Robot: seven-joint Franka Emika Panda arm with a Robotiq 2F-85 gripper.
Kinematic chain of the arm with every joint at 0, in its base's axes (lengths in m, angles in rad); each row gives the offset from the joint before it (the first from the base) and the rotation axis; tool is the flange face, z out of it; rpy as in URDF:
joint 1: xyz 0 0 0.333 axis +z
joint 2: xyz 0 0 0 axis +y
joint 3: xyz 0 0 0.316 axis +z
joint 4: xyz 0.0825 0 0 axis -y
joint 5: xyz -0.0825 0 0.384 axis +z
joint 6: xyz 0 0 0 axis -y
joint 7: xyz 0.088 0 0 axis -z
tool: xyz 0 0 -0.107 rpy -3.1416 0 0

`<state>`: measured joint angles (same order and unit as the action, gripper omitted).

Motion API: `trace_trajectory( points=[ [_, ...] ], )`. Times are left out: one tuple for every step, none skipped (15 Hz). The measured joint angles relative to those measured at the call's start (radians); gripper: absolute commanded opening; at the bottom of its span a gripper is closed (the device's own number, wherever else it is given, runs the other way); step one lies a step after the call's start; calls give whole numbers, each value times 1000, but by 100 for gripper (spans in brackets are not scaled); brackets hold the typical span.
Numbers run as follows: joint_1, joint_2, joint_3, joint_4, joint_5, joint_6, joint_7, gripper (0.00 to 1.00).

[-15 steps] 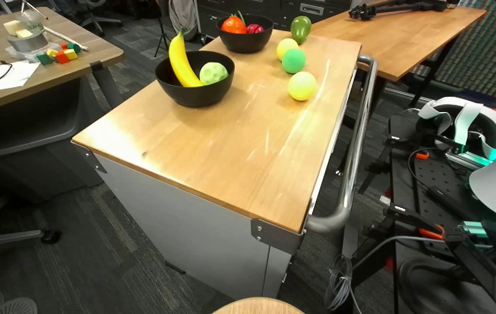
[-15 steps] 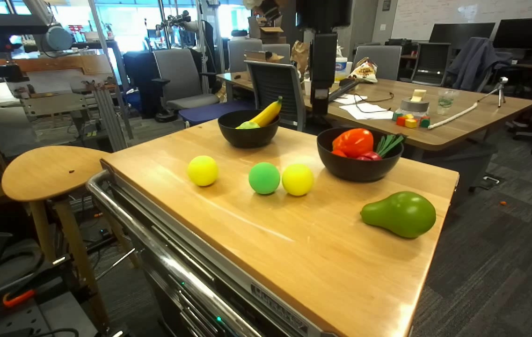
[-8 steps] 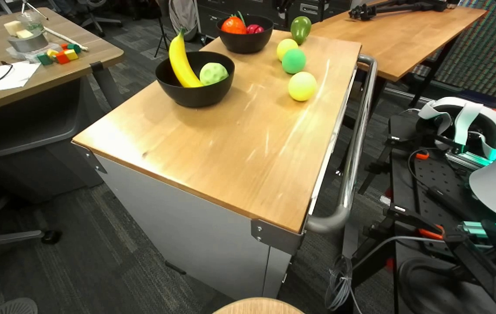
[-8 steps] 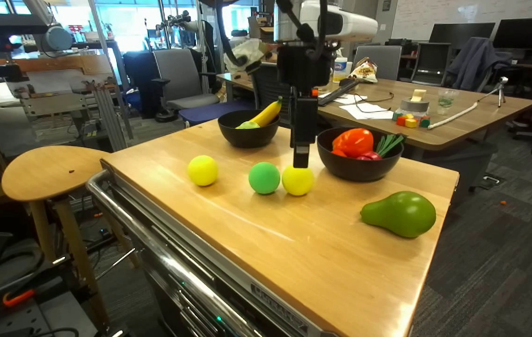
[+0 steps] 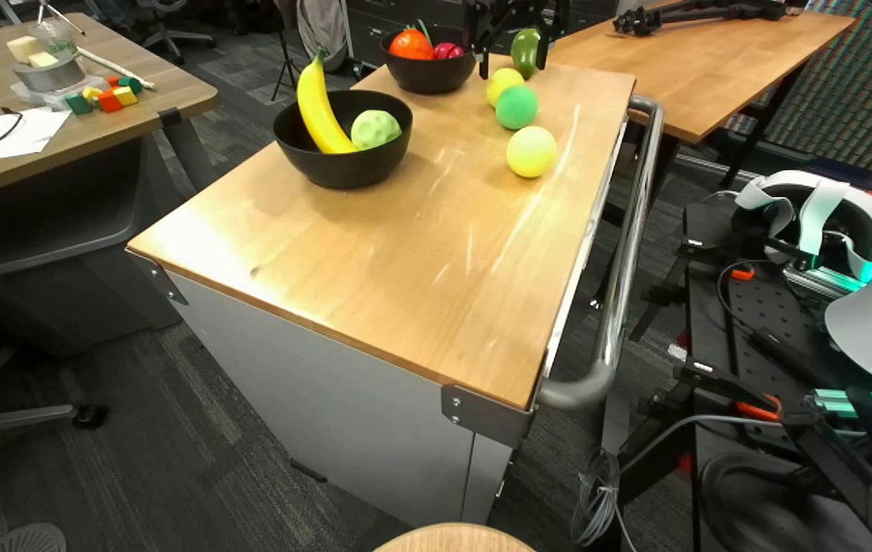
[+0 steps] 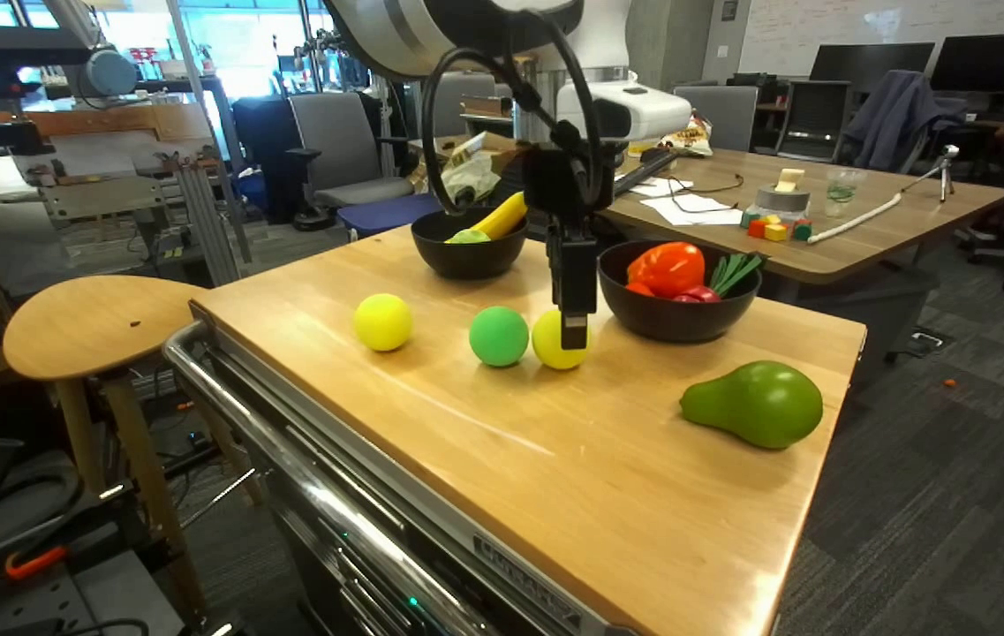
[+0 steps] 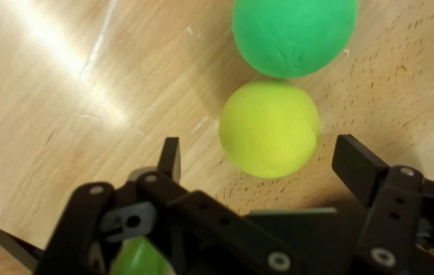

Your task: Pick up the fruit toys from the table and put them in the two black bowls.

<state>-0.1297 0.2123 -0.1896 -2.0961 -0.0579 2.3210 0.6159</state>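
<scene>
Near a yellow ball [image 7: 270, 128], hand [image 7: 259, 154] empty, spread wide

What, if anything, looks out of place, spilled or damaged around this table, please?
A small orange piece lies on the floor, away from the table, perhaps dropped; it is too small to identify. In the wrist view, a pale streak on the table could be a scratch or glare. I see nothing spilled.

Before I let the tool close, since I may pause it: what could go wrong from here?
Closing on the yellow ball, the open tool might nudge the green ball close beside it, sending it rolling. Being round, the yellow ball could slip out. The black bowl nearest the tool might get bumped.
</scene>
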Motion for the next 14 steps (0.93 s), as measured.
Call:
trace_trajectory(
  points=[
    [1, 16, 4, 0, 7, 19, -1, 74],
    [2, 31, 6, 0, 12, 34, -2, 65],
    [4, 45, 8, 0, 15, 48, -2, 58],
    [6, 58, 8, 0, 17, 61, -2, 48],
    [7, 67, 8, 0, 18, 67, -3, 42],
    [8, 73, 8, 0, 19, 71, -5, 35],
    [8, 72, 8, 0, 21, 74, -9, 31],
    [8, 69, 8, 0, 29, 83, -16, 31],
    [8, 62, 8, 0, 42, 100, -27, 27],
    [8, 49, 8, 0, 66, 124, -40, 25],
    [8, 31, 8, 1, 95, 149, -51, 25],
    [7, 8, 8, 5, 122, 168, -57, 23],
    [7, -17, 8, 11, 148, 184, -59, 23],
    [7, -39, 8, 21, 173, 200, -59, 22]
  ],
)
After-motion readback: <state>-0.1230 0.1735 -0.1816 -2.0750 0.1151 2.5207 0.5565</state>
